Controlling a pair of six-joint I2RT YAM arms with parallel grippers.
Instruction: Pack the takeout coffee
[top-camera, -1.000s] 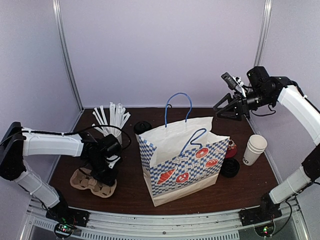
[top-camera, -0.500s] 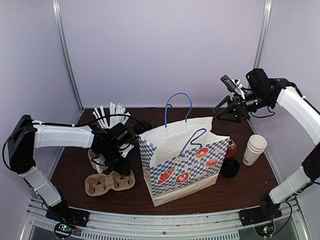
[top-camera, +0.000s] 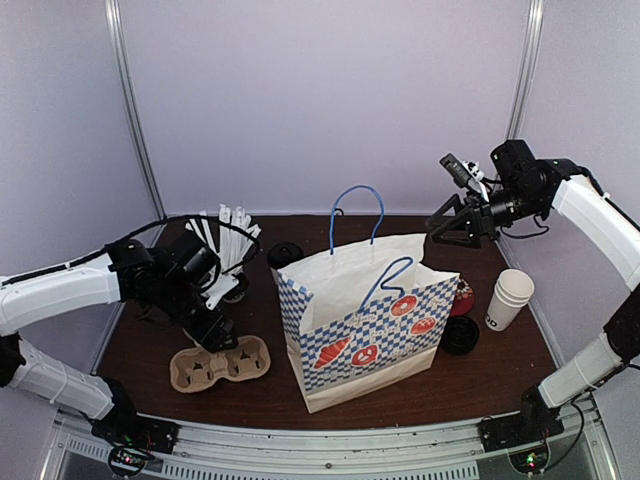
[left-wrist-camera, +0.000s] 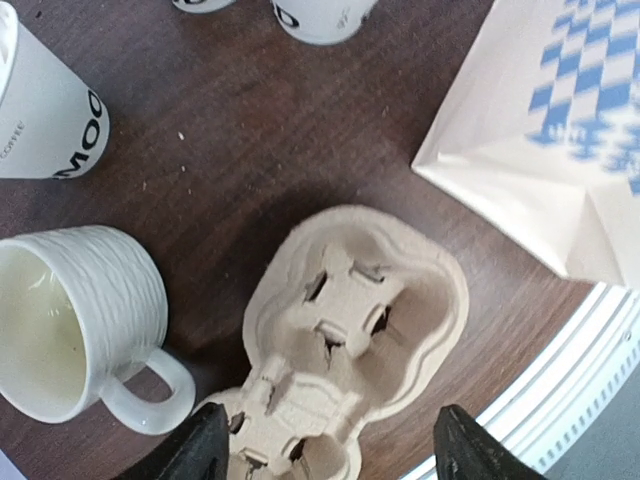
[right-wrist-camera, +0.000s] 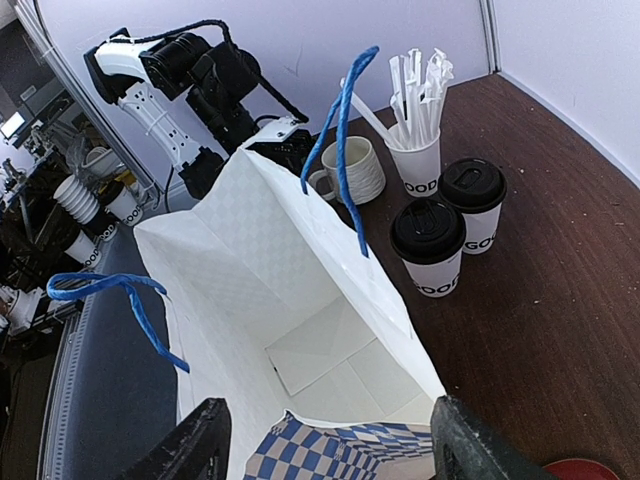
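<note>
The carrier (left-wrist-camera: 350, 330) is now released nearer the bag (top-camera: 365, 320), the left hand (top-camera: 208, 328) spread wide above it; the cups (right-wrist-camera: 428, 245) are not yet loaded.

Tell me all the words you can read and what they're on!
"GOOD": front lidded cup
"GOO", cut off: rear lidded cup
"GOOD": straw cup
"MOO", small "COFFEE": cup beside the mug
"D", rest hidden: stacked cups
Red badges on the bag: too small to read.
</note>
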